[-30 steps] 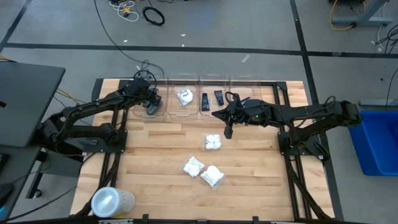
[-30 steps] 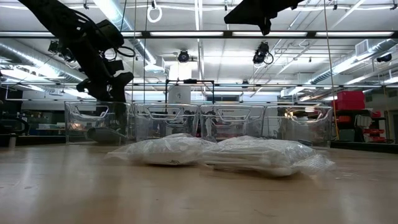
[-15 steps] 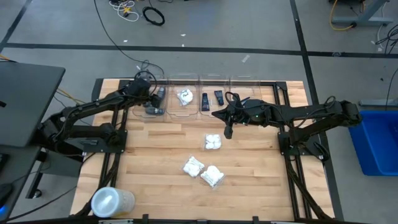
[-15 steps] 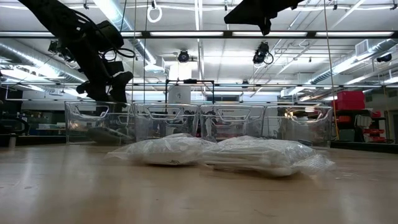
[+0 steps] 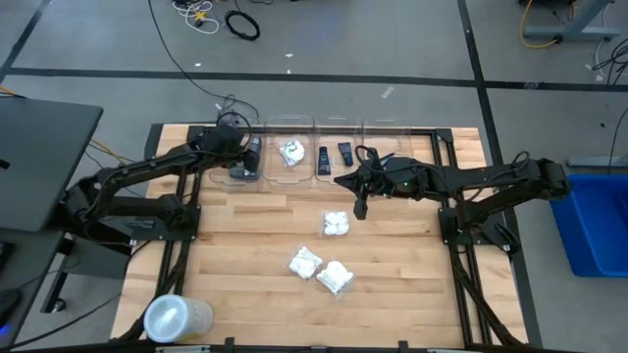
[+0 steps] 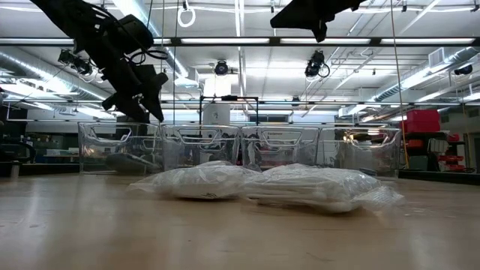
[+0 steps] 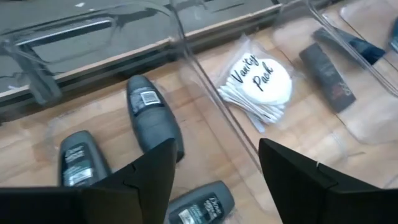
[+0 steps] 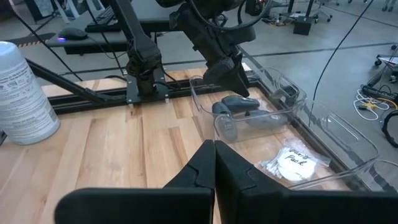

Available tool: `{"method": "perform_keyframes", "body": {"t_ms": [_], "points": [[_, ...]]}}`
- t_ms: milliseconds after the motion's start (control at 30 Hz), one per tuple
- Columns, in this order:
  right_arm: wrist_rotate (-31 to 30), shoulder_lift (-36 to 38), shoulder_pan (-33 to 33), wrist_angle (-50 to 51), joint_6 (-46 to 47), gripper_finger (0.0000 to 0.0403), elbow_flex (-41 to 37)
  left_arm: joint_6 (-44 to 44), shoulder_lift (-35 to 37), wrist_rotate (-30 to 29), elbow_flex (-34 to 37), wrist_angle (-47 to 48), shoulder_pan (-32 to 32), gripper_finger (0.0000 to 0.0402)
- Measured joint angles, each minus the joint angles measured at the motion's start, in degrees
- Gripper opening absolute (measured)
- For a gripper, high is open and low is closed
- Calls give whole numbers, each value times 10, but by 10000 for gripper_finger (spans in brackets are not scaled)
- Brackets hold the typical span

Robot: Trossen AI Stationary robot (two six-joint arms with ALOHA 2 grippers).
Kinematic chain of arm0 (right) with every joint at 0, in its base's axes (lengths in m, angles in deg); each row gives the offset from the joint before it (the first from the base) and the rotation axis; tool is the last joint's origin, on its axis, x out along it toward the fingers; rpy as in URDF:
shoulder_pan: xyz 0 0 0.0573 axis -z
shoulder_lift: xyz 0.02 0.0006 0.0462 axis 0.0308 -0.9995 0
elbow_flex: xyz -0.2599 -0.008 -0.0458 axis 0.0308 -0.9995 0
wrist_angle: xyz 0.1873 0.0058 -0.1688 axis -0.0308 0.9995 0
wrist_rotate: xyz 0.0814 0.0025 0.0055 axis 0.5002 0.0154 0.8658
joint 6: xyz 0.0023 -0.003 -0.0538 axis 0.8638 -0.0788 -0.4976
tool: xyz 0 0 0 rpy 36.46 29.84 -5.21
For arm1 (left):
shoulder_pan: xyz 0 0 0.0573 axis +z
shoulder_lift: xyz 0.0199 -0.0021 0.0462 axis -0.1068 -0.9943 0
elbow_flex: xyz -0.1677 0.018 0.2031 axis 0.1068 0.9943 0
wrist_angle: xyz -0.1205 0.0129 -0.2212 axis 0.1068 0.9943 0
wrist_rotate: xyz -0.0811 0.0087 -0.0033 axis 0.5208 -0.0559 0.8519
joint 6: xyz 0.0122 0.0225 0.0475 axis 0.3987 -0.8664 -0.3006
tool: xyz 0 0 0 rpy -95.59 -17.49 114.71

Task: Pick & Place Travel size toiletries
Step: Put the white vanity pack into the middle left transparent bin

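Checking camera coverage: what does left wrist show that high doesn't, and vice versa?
Left wrist only: the "Vanity Pack" print on the white packet and labels on the grey cases, seen past the open left gripper.
High only: right gripper shut over the table, three packets loose on it, and the round container.
Both: the bins and black tubes.

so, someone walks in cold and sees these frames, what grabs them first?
Probably the left gripper, empty with its jaws apart, hanging over the leftmost clear bin at the table's far edge, where three dark grey oval cases lie. Next, the three white crinkly packets loose on the bare wood mid-table. The right gripper is shut and hovers high above the table.
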Motion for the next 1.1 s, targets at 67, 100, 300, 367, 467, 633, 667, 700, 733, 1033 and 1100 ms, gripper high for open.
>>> {"method": "perform_keyframes", "body": {"t_ms": [67, 100, 300, 367, 467, 633, 667, 700, 733, 1033, 1100], "points": [[0, 0, 0, 0, 0, 2, 0, 10, 0, 5, 0, 0, -8, 227], [0, 0, 0, 0, 0, 2, 0, 14, 0, 11, 0, -2, -13, 222], [0, 0, 0, 0, 0, 3, 0, 14, 0, 74, 0, -35, -60, 192], [0, 0, 0, 0, 0, 3, 0, 14, 0, 85, 0, -54, -80, 181], [0, 0, 0, 0, 0, 3, 0, 14, 0, 99, 0, -86, -111, 167], [0, 0, 0, 0, 20, 3, 0, 13, 0, 104, 0, -129, -160, 146], [0, 0, 0, 0, 23, 3, 0, 12, 0, 104, 0, -137, -170, 142], [0, 0, 0, 0, 25, 3, 0, 12, 0, 104, 0, -144, -179, 139], [0, 0, 0, 0, 26, 3, 0, 12, 0, 104, 0, -150, -187, 136], [0, 0, 0, 0, 26, 3, 0, 12, 0, 152, 0, -155, -254, 114], [0, 0, 0, 0, 26, 3, 0, 12, 0, 174, 0, -155, -266, 110]]}}
